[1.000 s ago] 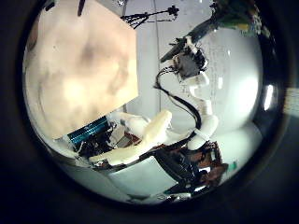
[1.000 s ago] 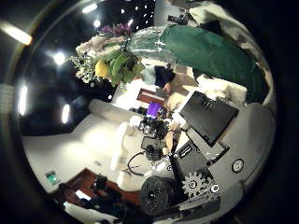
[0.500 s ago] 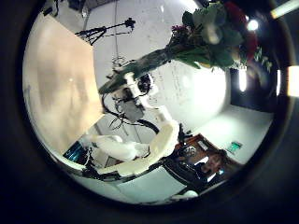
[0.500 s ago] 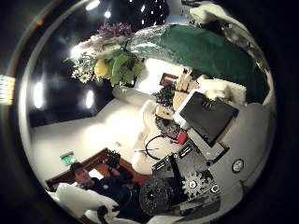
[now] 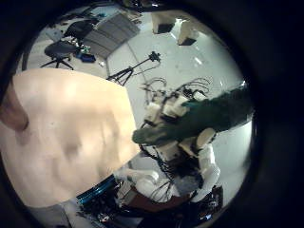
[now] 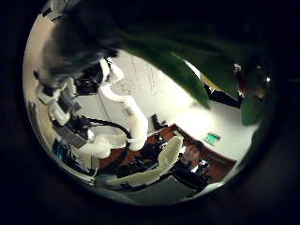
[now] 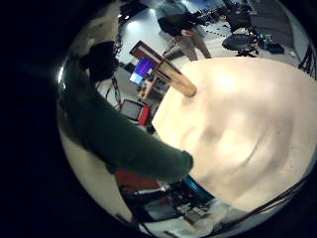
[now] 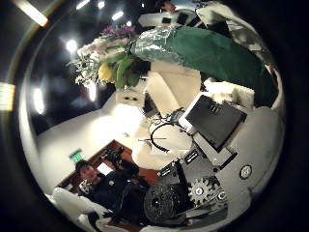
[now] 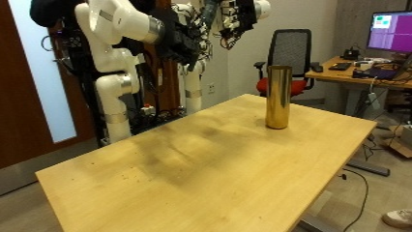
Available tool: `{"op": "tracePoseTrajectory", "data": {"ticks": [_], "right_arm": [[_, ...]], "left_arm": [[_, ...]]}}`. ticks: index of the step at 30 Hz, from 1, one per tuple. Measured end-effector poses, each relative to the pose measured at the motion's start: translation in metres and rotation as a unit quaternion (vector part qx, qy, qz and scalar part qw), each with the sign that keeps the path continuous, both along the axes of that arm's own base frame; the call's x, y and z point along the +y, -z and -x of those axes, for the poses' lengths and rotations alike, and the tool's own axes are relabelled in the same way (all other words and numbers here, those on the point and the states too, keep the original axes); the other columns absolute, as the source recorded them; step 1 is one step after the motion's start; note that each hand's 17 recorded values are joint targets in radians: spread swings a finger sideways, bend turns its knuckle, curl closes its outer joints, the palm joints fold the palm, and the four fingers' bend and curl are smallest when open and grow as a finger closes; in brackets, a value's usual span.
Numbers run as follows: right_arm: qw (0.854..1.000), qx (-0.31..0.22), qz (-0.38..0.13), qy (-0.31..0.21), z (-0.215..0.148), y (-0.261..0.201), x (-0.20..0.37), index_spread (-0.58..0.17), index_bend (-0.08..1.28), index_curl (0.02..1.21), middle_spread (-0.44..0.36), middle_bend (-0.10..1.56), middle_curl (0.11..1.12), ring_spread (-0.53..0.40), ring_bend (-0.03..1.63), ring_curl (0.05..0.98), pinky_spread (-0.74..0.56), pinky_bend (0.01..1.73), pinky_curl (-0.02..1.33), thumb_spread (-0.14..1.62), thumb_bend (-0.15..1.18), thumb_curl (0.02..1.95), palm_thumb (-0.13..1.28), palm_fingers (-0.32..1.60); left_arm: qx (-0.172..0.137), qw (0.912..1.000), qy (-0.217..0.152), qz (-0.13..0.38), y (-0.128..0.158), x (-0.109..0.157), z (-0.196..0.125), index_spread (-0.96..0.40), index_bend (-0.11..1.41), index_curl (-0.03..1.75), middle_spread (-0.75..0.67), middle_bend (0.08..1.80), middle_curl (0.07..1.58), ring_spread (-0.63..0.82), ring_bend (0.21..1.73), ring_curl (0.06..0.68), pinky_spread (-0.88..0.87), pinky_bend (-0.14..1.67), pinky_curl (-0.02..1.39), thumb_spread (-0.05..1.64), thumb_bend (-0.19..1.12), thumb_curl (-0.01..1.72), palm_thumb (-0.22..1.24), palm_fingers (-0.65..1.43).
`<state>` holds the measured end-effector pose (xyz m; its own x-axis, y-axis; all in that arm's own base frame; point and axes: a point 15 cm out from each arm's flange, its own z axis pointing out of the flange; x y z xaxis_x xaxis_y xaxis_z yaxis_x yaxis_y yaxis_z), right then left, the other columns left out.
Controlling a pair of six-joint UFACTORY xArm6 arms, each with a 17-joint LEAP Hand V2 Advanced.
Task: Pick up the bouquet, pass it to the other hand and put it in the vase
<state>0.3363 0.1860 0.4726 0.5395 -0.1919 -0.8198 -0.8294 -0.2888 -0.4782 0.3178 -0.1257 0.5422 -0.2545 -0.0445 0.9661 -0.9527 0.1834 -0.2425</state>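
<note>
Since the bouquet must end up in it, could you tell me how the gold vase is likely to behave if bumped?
The vase is tall and narrow on a small base, so it would probably tip rather than slide. Its shiny, metallic-looking wall suggests it is stiff and perhaps slippery.

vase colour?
Gold: a tall metallic cylinder vase standing on the light wooden table, clearest in the outside view.

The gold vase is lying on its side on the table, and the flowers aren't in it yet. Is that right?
Not quite. The vase is not lying down. It stands upright on the table, as the outside view shows. The rest is right: it is gold, and the flowers are not in it yet.
</note>
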Motion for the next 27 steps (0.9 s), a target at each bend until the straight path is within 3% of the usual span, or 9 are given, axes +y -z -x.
{"op": "tracePoseTrajectory", "data": {"ticks": [5, 11, 16, 17, 19, 21, 24, 27], "right_arm": [[1.0, 0.004, 0.0, -0.006, 0.0, 0.003, 0.005, -0.27, 1.02, 1.01, -0.132, 1.3, 0.79, -0.176, 1.47, 0.6, -0.23, 1.14, 0.93, 0.2, -0.02, 0.94, 1.2, 1.13], [1.0, 0.004, 0.001, -0.015, 0.002, 0.004, 0.012, -0.269, 1.02, 1.01, -0.131, 1.3, 0.78, -0.179, 1.46, 0.603, -0.23, 1.12, 0.95, 0.2, -0.02, 0.94, 1.2, 1.13], [1.0, 0.004, 0.006, -0.022, 0.005, 0.007, 0.016, -0.269, 1.02, 1.01, -0.131, 1.3, 0.78, -0.179, 1.46, 0.604, -0.24, 1.12, 0.97, 0.2, -0.02, 0.94, 1.2, 1.13], [1.0, 0.003, 0.009, -0.019, 0.003, 0.008, 0.016, -0.269, 1.02, 1.01, -0.131, 1.3, 0.78, -0.179, 1.46, 0.604, -0.24, 1.12, 0.97, 0.2, -0.02, 0.94, 1.2, 1.13], [1.0, 0.0, 0.015, -0.012, 0.0, 0.011, 0.014, -0.269, 1.02, 1.01, -0.131, 1.3, 0.78, -0.18, 1.46, 0.605, -0.24, 1.11, 0.97, 0.2, -0.02, 0.94, 1.2, 1.13], [1.0, -0.002, 0.02, -0.007, -0.003, 0.012, 0.013, -0.269, 1.02, 1.01, -0.131, 1.3, 0.78, -0.18, 1.46, 0.605, -0.24, 1.11, 0.98, 0.2, -0.02, 0.94, 1.2, 1.13], [1.0, 0.0, 0.023, 0.0, -0.007, 0.015, 0.012, -0.27, 1.03, 1.01, -0.131, 1.3, 0.78, -0.181, 1.46, 0.607, -0.25, 1.11, 1.0, 0.23, -0.02, 0.93, 1.19, 1.13], [0.999, -0.011, 0.031, 0.025, -0.019, 0.017, 0.009, -0.27, 1.01, 1.01, -0.13, 1.3, 0.77, -0.181, 1.45, 0.606, -0.25, 1.13, 1.01, 0.37, -0.02, 0.93, 1.15, 1.14]], "left_arm": [[0.001, 1.0, -0.007, 0.003, -0.007, -0.001, -0.002, 0.27, 0.16, 0.28, 0.3, 0.3, 0.35, 0.46, 0.58, 0.19, 0.37, 0.29, 0.29, 0.73, -0.04, 0.34, 0.21, 0.2], [0.014, 0.9998, -0.014, -0.007, -0.005, -0.006, -0.007, 0.21, 0.17, 0.31, 0.07, 0.5, 0.42, 0.4, 0.53, 0.169, 0.33, 0.21, 0.28, 0.74, -0.03, 0.34, 0.26, 0.31], [0.033, 0.999, -0.026, -0.017, -0.001, -0.016, -0.016, 0.15, 0.15, 0.31, -0.1, 0.72, 0.54, 0.2, 0.63, 0.182, 0.23, 0.21, 0.28, 0.77, -0.03, 0.34, 0.32, 0.41], [0.038, 0.9988, -0.024, -0.017, -0.001, -0.019, -0.016, 0.13, 0.14, 0.31, -0.13, 0.78, 0.58, 0.1, 0.68, 0.198, 0.17, 0.26, 0.29, 0.78, -0.02, 0.34, 0.35, 0.49], [0.046, 0.9986, -0.022, -0.016, -0.001, -0.022, -0.015, 0.08, 0.12, 0.26, -0.23, 0.83, 0.67, -0.22, 0.92, 0.272, -0.18, 0.55, 0.36, 0.81, -0.02, 0.35, 0.44, 0.65], [0.047, 0.9983, -0.032, -0.008, -0.003, -0.02, -0.019, 0.05, 0.14, 0.25, -0.28, 0.84, 0.73, -0.34, 1.07, 0.335, -0.34, 0.7, 0.41, 0.83, -0.02, 0.35, 0.49, 0.69], [0.04, 0.9973, -0.057, 0.022, -0.014, -0.018, -0.027, -0.06, 0.21, 0.24, -0.37, 0.8, 0.83, -0.44, 1.32, 0.436, -0.56, 1.01, 0.51, 0.85, 0.01, 0.37, 0.65, 0.97], [0.026, 0.9933, -0.1, 0.051, -0.022, -0.015, -0.034, -0.21, 0.36, 0.29, -0.44, 0.84, 0.93, -0.44, 1.34, 0.482, -0.6, 1.15, 0.58, 0.85, 0.05, 0.41, 0.86, 1.14]]}}
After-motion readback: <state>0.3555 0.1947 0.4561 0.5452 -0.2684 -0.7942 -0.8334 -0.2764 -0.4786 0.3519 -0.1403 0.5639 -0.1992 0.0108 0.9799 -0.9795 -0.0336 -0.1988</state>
